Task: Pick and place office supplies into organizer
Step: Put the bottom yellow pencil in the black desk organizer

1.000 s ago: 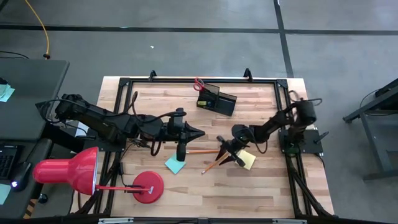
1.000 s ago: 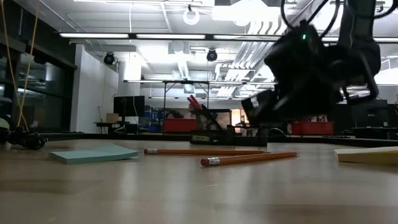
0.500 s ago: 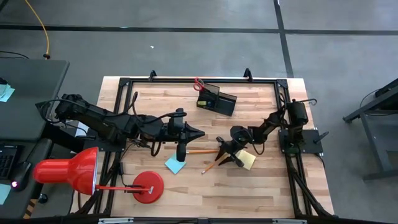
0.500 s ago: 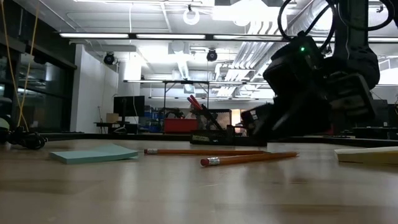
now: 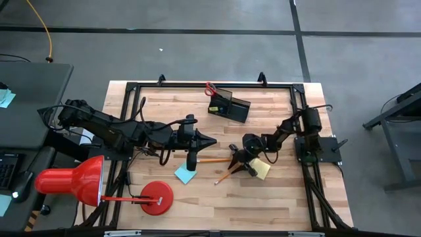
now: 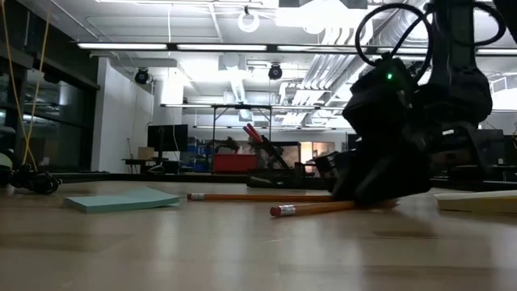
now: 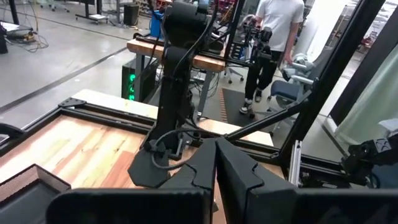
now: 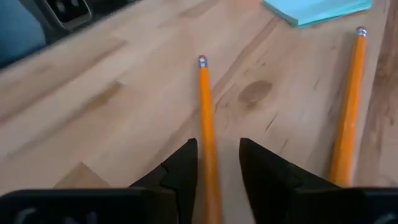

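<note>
Two orange pencils lie on the wooden table: one level [image 5: 212, 160], one slanting [image 5: 223, 176] nearer the near edge. My right gripper [image 5: 235, 158] is down at the table, open, its fingers on either side of the slanting pencil [image 8: 206, 118] near its pointed end. The blue pad [image 5: 185, 174] and yellow pad [image 5: 262, 170] lie flat. The black organizer [image 5: 229, 105] stands near the far edge, with the red-handled scissors [image 5: 210, 87] standing in it. My left gripper [image 5: 209, 140] is shut and hovers left of the pencils. My right gripper's fingers [image 8: 180, 165] slant down from the table's right and lie along the slanting pencil [image 8: 208, 155], which rests flat on the table. The pencil runs close beside one finger. Whether that finger touches it, I cannot tell.
A big red desk lamp [image 5: 71, 181] with its round base [image 5: 156, 197] stands at the near left. A black metal frame [image 5: 197, 85] runs around the table. The other pencil [image 8: 347, 106] lies just beside my right gripper. A person [image 7: 273, 37] stands beyond the table.
My right gripper has come down to the table and a little toward the left, ending over the slanting pencil's pointed end. That pencil has slid a short way along the table toward the right edge.
</note>
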Motion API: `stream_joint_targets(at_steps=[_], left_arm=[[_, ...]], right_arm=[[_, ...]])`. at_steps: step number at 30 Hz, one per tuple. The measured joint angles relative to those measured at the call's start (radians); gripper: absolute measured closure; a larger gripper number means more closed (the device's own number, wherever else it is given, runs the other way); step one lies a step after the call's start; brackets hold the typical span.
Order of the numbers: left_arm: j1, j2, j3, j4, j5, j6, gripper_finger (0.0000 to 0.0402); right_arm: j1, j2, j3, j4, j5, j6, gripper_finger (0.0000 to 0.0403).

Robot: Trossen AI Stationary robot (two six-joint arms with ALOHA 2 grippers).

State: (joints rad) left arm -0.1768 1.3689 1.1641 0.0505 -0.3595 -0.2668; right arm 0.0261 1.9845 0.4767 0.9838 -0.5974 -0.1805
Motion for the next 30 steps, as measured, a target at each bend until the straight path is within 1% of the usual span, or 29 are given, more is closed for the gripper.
stream_joint_targets(at_steps=[2, 11, 13, 17, 21, 26, 30], left_arm=[[0.0, 0.0, 0.0, 0.0, 0.0, 0.0, 0.0396], [0.0, 0.0, 0.0, 0.001, 0.0, -0.007, 0.0401], [0.0, 0.0, 0.0, 0.001, 0.0, -0.008, 0.04], [0.0, 0.0, 0.0, 0.006, 0.0, -0.011, 0.0399], [0.0, 0.0, 0.0, 0.006, 0.0, -0.018, 0.0401], [0.0, 0.0, 0.0, 0.006, 0.005, -0.019, 0.0399], [0.0, 0.001, 0.0, 0.007, 0.009, -0.027, 0.0399]], right_arm=[[-0.006, 0.03, 0.0, 0.049, -0.025, 0.044, 0.0283], [0.002, 0.165, 0.022, 0.189, -0.032, 0.038, 0.0288], [-0.005, 0.175, 0.026, 0.2, -0.013, 0.014, 0.0299], [-0.007, 0.178, 0.031, 0.201, 0.01, 0.015, 0.034], [-0.003, 0.176, 0.031, 0.187, 0.001, 0.029, 0.0377], [0.0, 0.174, 0.031, 0.195, 0.025, 0.073, 0.0389], [0.003, 0.185, 0.026, 0.305, 0.043, 0.183, 0.04]])
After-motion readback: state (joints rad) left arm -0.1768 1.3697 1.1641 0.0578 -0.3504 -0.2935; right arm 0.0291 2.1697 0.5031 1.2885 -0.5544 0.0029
